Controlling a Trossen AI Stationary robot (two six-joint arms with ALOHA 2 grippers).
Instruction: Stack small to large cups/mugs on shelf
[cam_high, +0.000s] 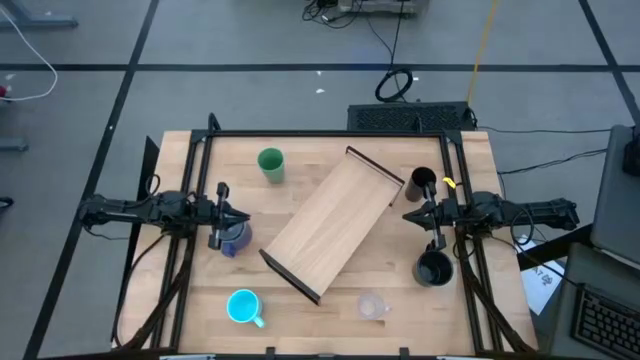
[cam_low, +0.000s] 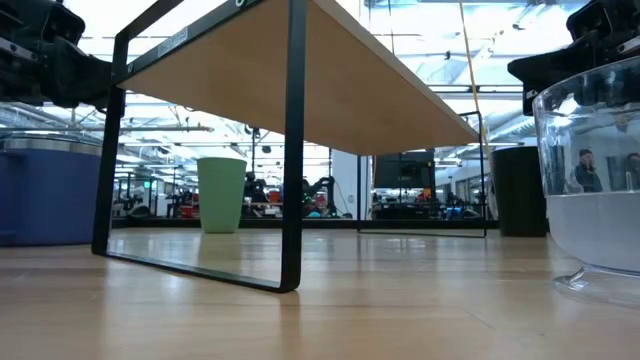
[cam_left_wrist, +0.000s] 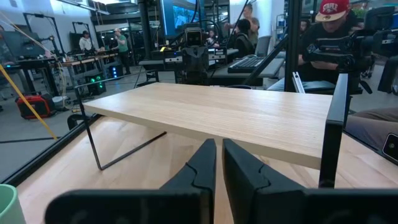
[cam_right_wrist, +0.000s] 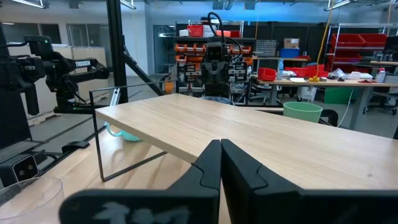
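Both of our grippers hold nothing: the left gripper (cam_high: 243, 218) sits at nine o'clock on the table (cam_high: 180, 300) with its fingers almost touching, a thin gap between them, right above the blue-purple mug (cam_high: 233, 240), and the right gripper (cam_high: 410, 217) waits at three o'clock with its fingers pressed together. Between them the shelf (cam_high: 330, 225) lies skewed across the middle, one dark bracket end toward one o'clock and the other toward seven. Around it we see the green tumbler (cam_high: 270, 163) at eleven o'clock, the tall black cup (cam_high: 422, 181) at two, the wide black mug (cam_high: 433, 269) at four, the tiny clear cup (cam_high: 371, 306) near five, and the cyan handled mug (cam_high: 243, 306) at seven. None is on the board yet. We judge the cups light and rigid, with smooth walls that could slip in a two-finger pinch. The clear cup looks thin and easiest to tip or crush, so we would take it gently across the rim. For the mugs we would pinch one wall at the rim, one finger inside, away from the handle. The tumbler and tall cup look top-heavy when lifted high, so we would grip them just below the rim.
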